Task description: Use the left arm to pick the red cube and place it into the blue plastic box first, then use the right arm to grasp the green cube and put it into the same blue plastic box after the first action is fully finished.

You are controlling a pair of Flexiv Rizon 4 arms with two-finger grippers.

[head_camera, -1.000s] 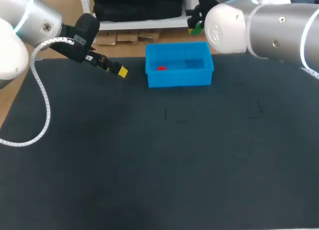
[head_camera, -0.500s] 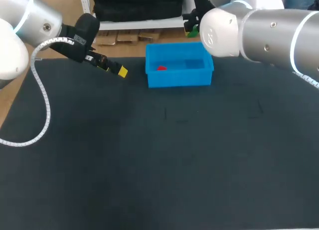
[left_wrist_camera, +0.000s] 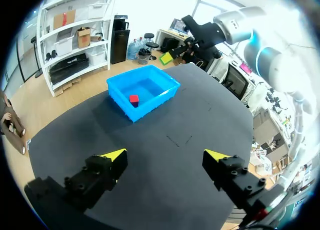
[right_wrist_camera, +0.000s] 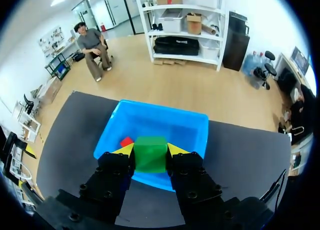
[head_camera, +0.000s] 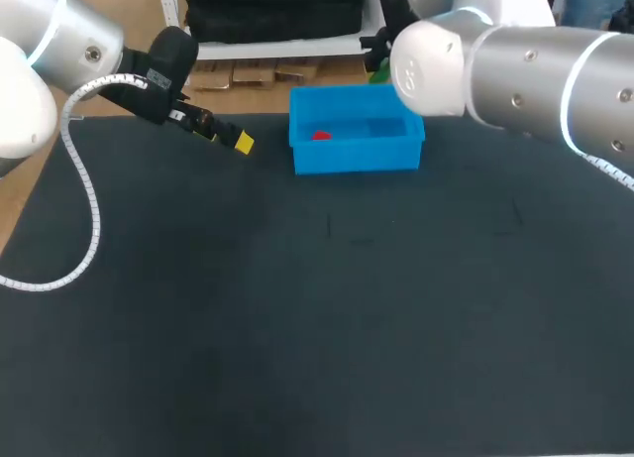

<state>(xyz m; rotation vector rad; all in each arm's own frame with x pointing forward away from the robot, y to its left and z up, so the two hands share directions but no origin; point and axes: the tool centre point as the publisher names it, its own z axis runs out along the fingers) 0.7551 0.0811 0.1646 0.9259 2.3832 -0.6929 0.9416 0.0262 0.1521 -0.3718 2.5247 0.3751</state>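
Note:
The blue plastic box (head_camera: 396,152) stands at the table's far middle, with the red cube (head_camera: 321,135) lying inside it near its left end. My right gripper (right_wrist_camera: 150,149) is shut on the green cube (right_wrist_camera: 150,153), held in the air above the box (right_wrist_camera: 196,127); the red cube (right_wrist_camera: 126,141) shows inside just beside the fingers. In the head view only a sliver of the green cube (head_camera: 381,75) shows behind my right arm. My left gripper (left_wrist_camera: 165,153) is open and empty, far to the left of the box (left_wrist_camera: 120,88), and the red cube (left_wrist_camera: 133,99) is visible from there.
The table is a dark mat with its far edge just behind the box. My left arm's white cable (head_camera: 81,179) loops over the mat's left side. My right arm's large white and grey links (head_camera: 515,70) hang over the far right of the table.
My right arm has moved left with the green cube, coming over the box's far right. The left arm and the red cube have stayed where they were.

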